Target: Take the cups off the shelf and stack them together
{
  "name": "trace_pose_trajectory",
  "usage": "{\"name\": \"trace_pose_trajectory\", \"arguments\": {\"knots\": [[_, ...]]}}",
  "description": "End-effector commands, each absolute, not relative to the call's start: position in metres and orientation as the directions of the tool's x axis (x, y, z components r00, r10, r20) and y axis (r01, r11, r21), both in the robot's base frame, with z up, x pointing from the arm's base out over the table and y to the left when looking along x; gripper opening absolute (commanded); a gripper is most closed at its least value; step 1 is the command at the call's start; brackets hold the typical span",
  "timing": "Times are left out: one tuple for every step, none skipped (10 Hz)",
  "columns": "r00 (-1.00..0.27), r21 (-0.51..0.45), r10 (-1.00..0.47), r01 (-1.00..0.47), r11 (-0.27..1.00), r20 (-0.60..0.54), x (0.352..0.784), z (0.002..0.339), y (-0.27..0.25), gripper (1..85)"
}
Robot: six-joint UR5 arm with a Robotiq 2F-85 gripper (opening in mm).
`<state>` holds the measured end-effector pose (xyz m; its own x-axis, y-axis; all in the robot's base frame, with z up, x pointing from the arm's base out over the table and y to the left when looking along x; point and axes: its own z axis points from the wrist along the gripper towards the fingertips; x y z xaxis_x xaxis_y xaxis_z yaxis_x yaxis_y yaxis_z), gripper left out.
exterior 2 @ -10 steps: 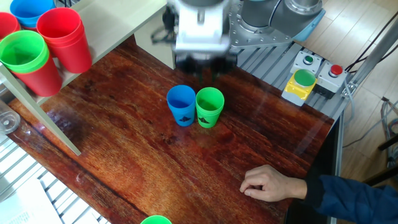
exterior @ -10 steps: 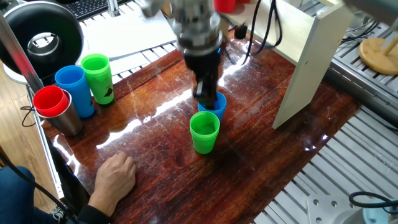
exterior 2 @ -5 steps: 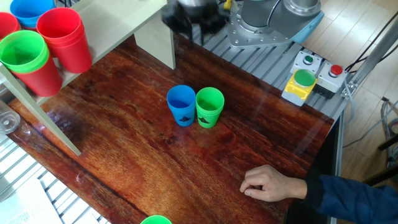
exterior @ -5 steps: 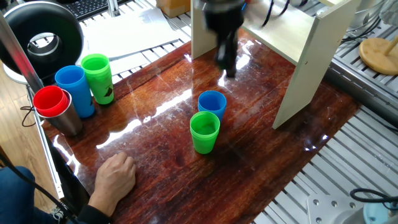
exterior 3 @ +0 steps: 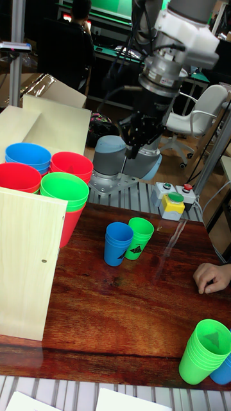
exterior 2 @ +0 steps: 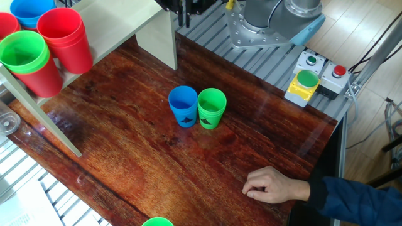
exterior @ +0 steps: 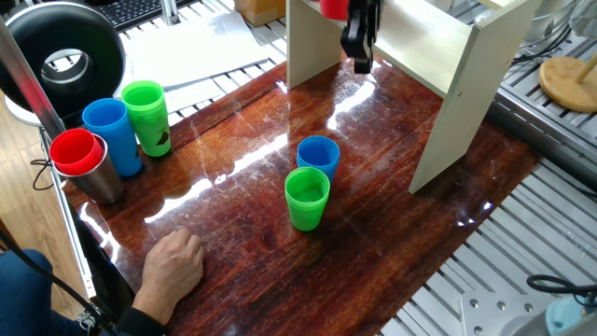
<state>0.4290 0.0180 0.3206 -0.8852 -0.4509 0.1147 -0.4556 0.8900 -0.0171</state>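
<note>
I count two stacks of cups mid-surface: one blue stack (exterior: 318, 155) and one green stack (exterior: 307, 197), touching. On the shelf (exterior 3: 24, 270), four stacks: one blue (exterior 3: 27, 157), two red (exterior 3: 71, 165) (exterior 3: 18, 178), one green (exterior 3: 64, 191). At the surface's edge near the grey tumbler (exterior: 101, 180), three more: one red (exterior: 75, 150), one blue (exterior: 108, 126), one green (exterior: 145, 109). One claw (exterior 3: 138, 142). One person's hand (exterior: 172, 261).

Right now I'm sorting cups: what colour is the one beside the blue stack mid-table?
Green, clearest in the other fixed view.
</note>
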Motion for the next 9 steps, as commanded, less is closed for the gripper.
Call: {"name": "trace_pose_trajectory", "arguments": {"knots": [[-0.931,-0.031,-0.355,-0.359,0.933,0.088,0.432,0.329,0.013,1.7],[-0.935,-0.021,-0.337,-0.341,0.94,0.106,0.426,0.33,0.014,1.7],[-0.948,-0.008,-0.299,-0.302,0.953,0.109,0.424,0.33,0.018,1.7],[-0.956,-0.039,-0.272,-0.277,0.96,0.106,0.427,0.33,0.011,1.7],[-0.974,-0.041,-0.21,-0.214,0.976,0.083,0.432,0.329,0.014,1.7],[-0.995,-0.014,-0.093,-0.094,0.996,0.043,0.44,0.328,0.024,1.7],[-0.999,-0.032,-0.035,-0.036,0.999,0.02,0.445,0.328,0.02,1.7],[-1.0,-0.04,0.004,0.004,0.999,0.011,0.448,0.328,0.018,1.7],[-0.999,-0.029,0.05,0.05,0.998,-0.008,0.452,0.328,0.021,1.7]]}}
